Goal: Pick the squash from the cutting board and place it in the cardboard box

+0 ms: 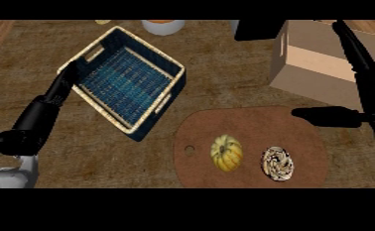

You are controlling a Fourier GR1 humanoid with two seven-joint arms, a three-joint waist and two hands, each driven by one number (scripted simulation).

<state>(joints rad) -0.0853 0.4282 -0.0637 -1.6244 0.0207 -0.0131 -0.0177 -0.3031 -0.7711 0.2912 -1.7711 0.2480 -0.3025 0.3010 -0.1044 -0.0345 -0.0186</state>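
Our right hand (330,117) is beside the cutting board (219,126) at the tabletop's near edge, squash (226,152) untouched; our left hand (44,111) rests open.

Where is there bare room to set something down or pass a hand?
Bare counter lies between the blue woven basket and the tan cardboard box, and at lower left between basket and brown cutting board. The board's upper half is bare. Crowded: its lower half, holding the yellow squash and a patterned round item, and beside the box, around the black right hand.
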